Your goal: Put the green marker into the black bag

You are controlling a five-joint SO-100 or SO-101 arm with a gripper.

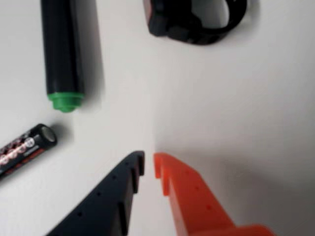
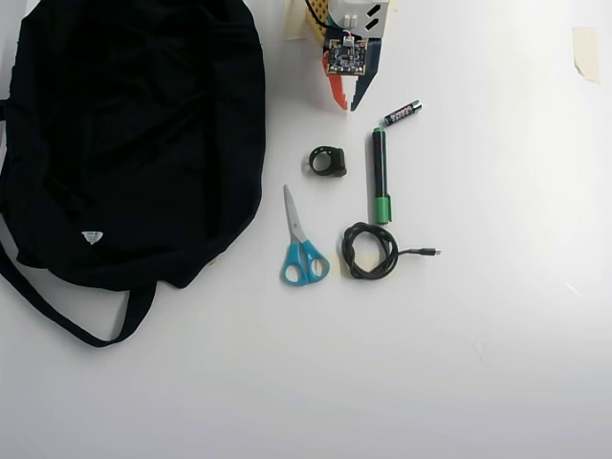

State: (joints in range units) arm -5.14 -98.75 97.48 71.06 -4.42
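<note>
White tabletop (image 2: 497,363) carries everything. Gripper (image 2: 348,102) sits at top centre of the overhead view, one orange finger (image 1: 189,196) and one dark navy finger (image 1: 106,201), tips close together with only a thin gap, nothing between them, hanging over bare table.

Green marker (image 2: 380,175), thick pen with dark barrel and bright green cap, lies roughly vertical in the overhead view, just below and right of the gripper, not touching it. Its green cap end points away from the arm, its other end points up toward the gripper. In the wrist view the marker (image 1: 64,54) is upper left, green end (image 1: 65,102) facing down, well off to the left of the fingertips.

Small black AAA battery (image 2: 403,113) lies tilted just right of the gripper and above the marker's top end; in the wrist view it sits (image 1: 24,147) at left edge below the marker.

Small black ring-shaped clip (image 2: 328,161) is below the gripper, left of the marker. Blue-handled scissors (image 2: 301,244) lie lower left of it. Coiled black cable (image 2: 368,251) is just below the marker's cap.

Large floppy black fabric bag (image 2: 134,134) with straps and small white tag fills the left side, well apart from marker.
</note>
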